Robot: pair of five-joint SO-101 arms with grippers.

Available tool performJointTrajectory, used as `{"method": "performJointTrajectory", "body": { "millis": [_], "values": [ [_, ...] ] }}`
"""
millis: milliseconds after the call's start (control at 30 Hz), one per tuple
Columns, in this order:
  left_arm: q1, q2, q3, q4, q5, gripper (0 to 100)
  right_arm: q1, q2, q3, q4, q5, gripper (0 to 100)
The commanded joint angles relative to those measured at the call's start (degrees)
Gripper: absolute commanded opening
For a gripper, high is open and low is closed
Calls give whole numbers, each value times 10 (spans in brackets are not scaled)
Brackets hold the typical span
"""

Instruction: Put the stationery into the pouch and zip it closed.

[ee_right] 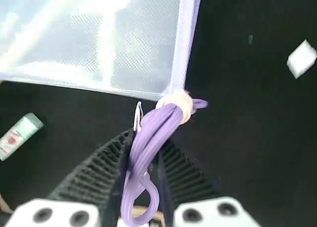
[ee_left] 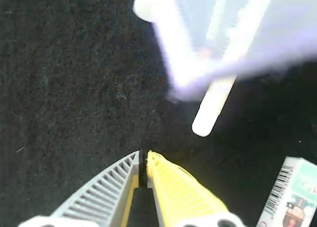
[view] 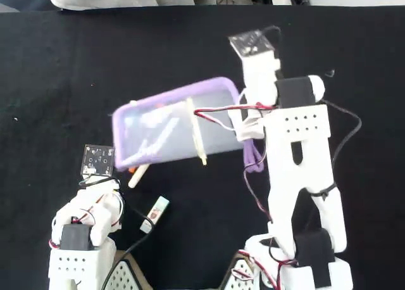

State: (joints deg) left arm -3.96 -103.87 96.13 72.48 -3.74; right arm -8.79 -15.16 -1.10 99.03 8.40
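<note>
High view, right arm (view: pixel 297 157) stretched forward, right tool (ee_right: pixel 147 136) pinching pouch cord (ee_right: pixel 167 114), left tool (ee_left: pixel 145 160) pressed together

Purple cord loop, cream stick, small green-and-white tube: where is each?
Purple cord loop (ee_right: pixel 152 134), right wrist view, strands below the knot.
Cream stick (ee_left: pixel 204 122), left wrist view, its rounded end.
Small green-and-white tube (view: pixel 155 213), high view, mid-body.

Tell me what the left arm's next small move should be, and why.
Probably reach for the cream stick with the left hand. The stick's end pokes out from under the pouch's corner just ahead of that hand, which is shut and empty, while the right hand holds the pouch by its purple strap.
</note>
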Motion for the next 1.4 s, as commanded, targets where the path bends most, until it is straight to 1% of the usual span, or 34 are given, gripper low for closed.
{"method": "performJointTrajectory", "body": {
  "millis": [0,233,400,567,667,800,933,1133,1167,1233,1367],
  "values": [
    [0,-2,12,3,-3,30,-34,-1,-69,19,-1,11],
    [4,-2,12,3,-3,31,-76,-1,-137,19,-2,11],
    [5,-4,9,-4,-4,33,-128,-1,-212,20,-2,11],
    [5,-4,-21,-58,-4,33,-166,-1,-273,20,-2,11],
    [6,-4,-34,-69,-4,33,-185,-1,-288,20,-2,11],
    [5,-4,-94,-66,-4,33,-215,0,-292,19,-1,11],
    [5,-4,-204,-62,-4,34,-243,3,-293,18,0,11],
    [7,-5,-310,-68,-3,34,-244,3,-293,17,0,11],
    [15,-5,-318,-69,3,34,-245,3,-293,13,0,11],
    [59,-5,-316,-69,25,34,-245,2,-293,2,0,11],
    [211,-5,-293,-65,27,34,-245,3,-293,-20,0,11]
  ]
}}
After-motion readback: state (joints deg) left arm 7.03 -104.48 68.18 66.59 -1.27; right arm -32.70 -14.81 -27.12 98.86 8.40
